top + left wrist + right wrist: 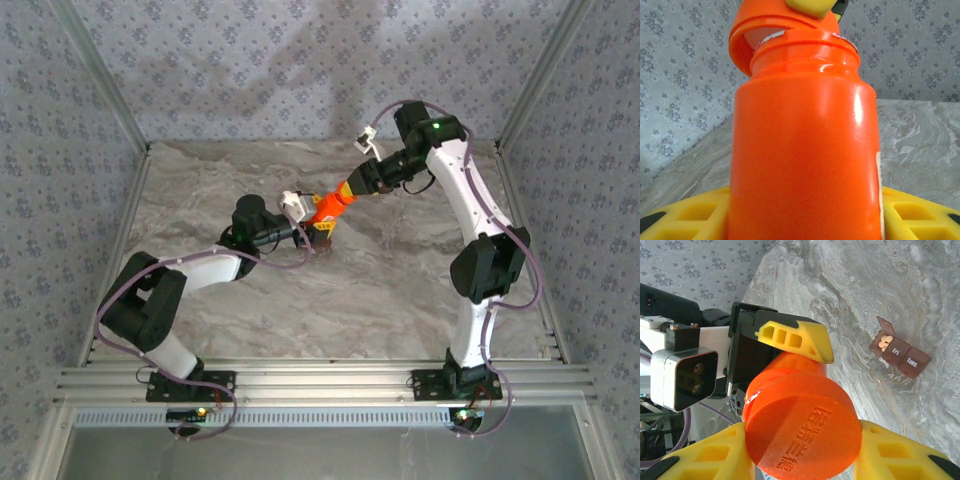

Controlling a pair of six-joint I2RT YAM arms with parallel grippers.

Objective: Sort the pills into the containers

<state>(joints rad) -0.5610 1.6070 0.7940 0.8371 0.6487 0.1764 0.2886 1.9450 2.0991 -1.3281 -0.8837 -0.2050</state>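
An orange bottle (805,165) is held up above the table, with my left gripper (805,222) shut on its body, yellow fingers (685,215) on either side. My right gripper (802,450) is shut on the bottle's orange cap (802,425), which sits tilted over the neck (805,50). From above, both grippers meet mid-table at the bottle (325,208), the left gripper (308,222) low and the right gripper (352,187) high. The containers (900,354), a reddish-brown strip, lie on the table beyond. One end lid stands open over pale pills (884,342).
The marble tabletop (400,290) is walled by patterned cloth at the back and sides. An aluminium rail (320,385) runs along the near edge by both arm bases. The left wrist camera housing (682,377) sits close beside the cap.
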